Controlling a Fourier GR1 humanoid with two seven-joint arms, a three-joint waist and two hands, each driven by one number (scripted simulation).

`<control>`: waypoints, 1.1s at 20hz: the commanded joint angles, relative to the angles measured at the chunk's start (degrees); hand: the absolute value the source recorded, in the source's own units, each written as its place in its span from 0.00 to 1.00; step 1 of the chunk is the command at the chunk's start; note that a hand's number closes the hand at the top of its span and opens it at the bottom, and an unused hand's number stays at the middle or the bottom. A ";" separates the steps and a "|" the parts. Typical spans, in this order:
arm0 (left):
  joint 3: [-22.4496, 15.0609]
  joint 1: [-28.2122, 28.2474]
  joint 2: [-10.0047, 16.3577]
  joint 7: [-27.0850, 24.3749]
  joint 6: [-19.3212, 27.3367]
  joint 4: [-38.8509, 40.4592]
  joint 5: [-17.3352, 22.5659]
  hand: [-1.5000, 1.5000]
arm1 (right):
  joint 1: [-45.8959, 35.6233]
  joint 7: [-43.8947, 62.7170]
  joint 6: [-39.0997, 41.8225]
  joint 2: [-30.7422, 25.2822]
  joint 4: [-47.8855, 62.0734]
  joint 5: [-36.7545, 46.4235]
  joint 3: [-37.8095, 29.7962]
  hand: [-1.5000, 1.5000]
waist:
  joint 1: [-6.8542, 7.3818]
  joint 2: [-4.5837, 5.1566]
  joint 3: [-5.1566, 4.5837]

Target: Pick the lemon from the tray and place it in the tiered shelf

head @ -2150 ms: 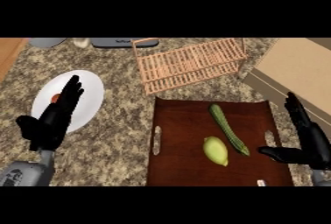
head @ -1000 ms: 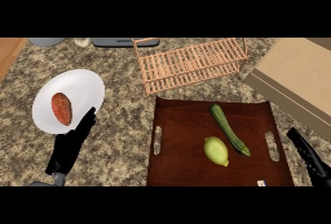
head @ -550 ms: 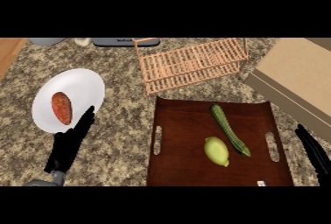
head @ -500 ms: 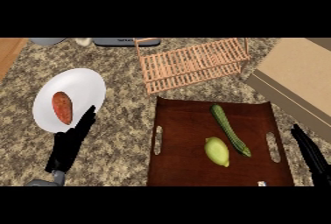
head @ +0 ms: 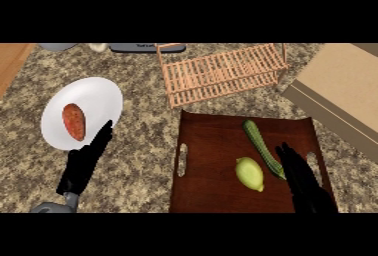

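lemon (head: 249, 173) on tray (head: 214, 150); appliance label (head: 140, 46) illegible

The yellow-green oval lemon (head: 249, 174) lies on its side on the dark brown rectangular wooden tray (head: 210, 150), toward 5 o'clock from the tray's middle. Its long axis runs from 11 to 5 o'clock, with a small pointed tip at the 5 o'clock end. The tray lies flat, with a slot handle cut in at its 9 o'clock side. The light wooden slatted tiered shelf (head: 221, 72) stands at 12 o'clock from the tray, skewed, its length running from 8 to 2 o'clock, its nearest corner just beside the tray's far edge.
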 commanded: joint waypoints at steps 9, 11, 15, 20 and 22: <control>2.64 3.28 -1.71 0.91 -2.50 -2.85 -2.27 0.50 | -1.80 12.30 3.12 10.36 7.05 15.38 5.50 0.00 | -0.13 -0.07 0.16; 4.31 1.40 -1.07 4.97 -3.79 -5.34 -1.96 0.50 | -4.41 11.03 3.71 10.61 6.73 13.85 2.15 0.00 | -0.11 -0.04 0.17; 5.04 0.47 -3.42 4.02 -3.44 -3.48 -4.58 0.50 | -4.45 10.58 6.29 10.27 7.73 14.20 0.42 0.00 | -0.15 -0.02 0.17; 5.05 2.19 -6.44 0.82 -3.63 -1.51 -7.60 0.50 | -5.80 8.52 5.21 13.30 13.02 15.13 0.10 0.00 | -0.13 0.00 0.16; 7.55 0.91 -4.51 3.83 -5.02 -3.15 -6.63 0.50 | -3.48 9.68 4.30 13.02 11.92 16.87 0.25 0.00 | -0.15 -0.02 0.17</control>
